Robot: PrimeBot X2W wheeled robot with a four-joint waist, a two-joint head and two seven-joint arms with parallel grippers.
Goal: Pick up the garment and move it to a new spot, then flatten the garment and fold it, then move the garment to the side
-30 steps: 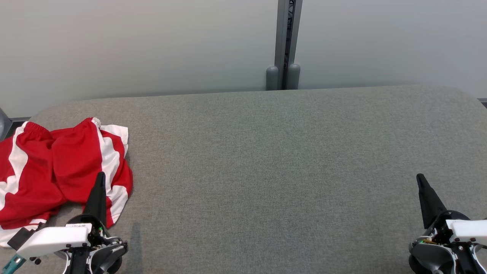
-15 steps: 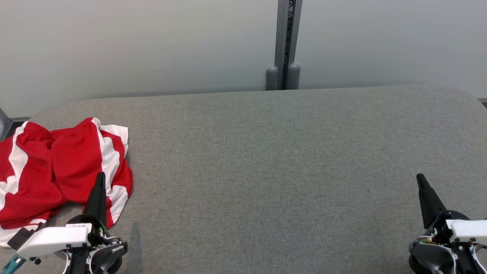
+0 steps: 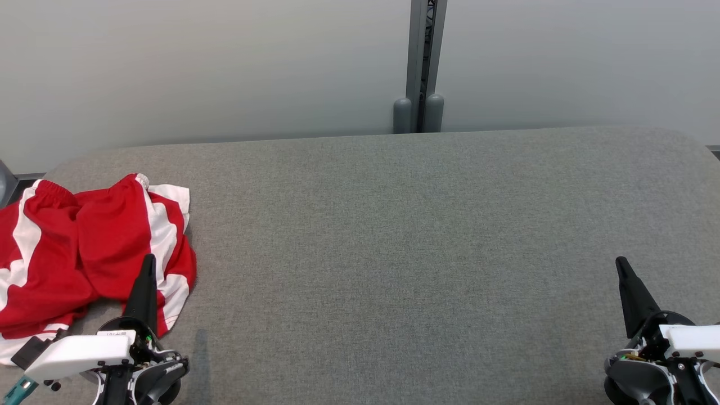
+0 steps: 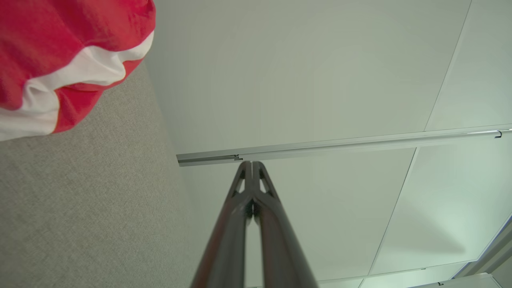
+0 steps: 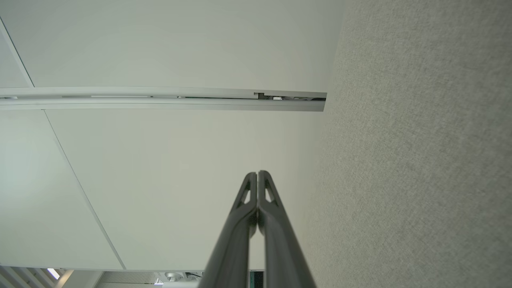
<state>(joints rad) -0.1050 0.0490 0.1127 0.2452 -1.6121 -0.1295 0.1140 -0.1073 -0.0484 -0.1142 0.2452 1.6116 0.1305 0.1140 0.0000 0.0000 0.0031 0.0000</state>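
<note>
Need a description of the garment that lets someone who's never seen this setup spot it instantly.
Start from the wide grey fabric-covered table in front of the pale wall. At its left end lies the garment, a crumpled heap close by the left gripper. It is bright red with broad white stripes, the one coloured thing on the grey surface.

Big grey fabric-topped table (image 3: 394, 253), rounded corners, soft even light. Behind its far edge is a plain pale wall (image 3: 197, 67), split by a grey metal post (image 3: 426, 50) with what might be two rounded caps (image 3: 402, 115) at its foot.
</note>
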